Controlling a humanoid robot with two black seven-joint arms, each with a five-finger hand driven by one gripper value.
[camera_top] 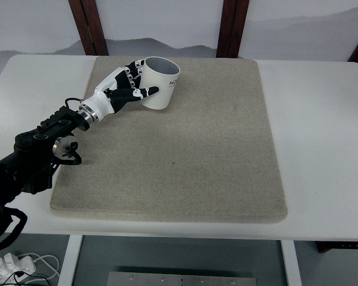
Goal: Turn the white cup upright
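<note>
Holding the white cup with our left hand, fingers wrapped around its side, we see it near the mat's far edge, left of centre, mouth facing up, on the desk.

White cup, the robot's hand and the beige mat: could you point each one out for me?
white cup [162,88], top view, on its outer side wall below the rim.
left hand [126,87], top view, on the middle of the hand, wrapped around the cup.
beige mat [191,161], top view, on its bare middle.
</note>
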